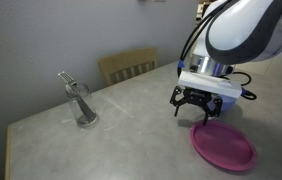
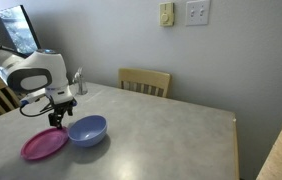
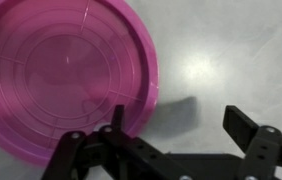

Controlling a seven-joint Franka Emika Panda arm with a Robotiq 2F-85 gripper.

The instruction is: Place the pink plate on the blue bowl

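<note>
The pink plate (image 1: 223, 145) lies flat on the grey table in both exterior views (image 2: 43, 145) and fills the upper left of the wrist view (image 3: 66, 70). The blue bowl (image 2: 87, 129) stands right next to the plate and is empty; it is partly hidden behind the gripper in the first exterior view and out of sight in the wrist view. My gripper (image 1: 196, 103) hangs just above the plate's edge (image 2: 59, 118). It is open and empty (image 3: 179, 115). One finger is over the plate's rim and the other is over bare table.
A clear glass with a fork (image 1: 83, 105) stands farther back on the table (image 2: 78, 80). A wooden chair (image 1: 129, 65) is at the table's far edge (image 2: 144, 80). The table's edge runs well away from the plate.
</note>
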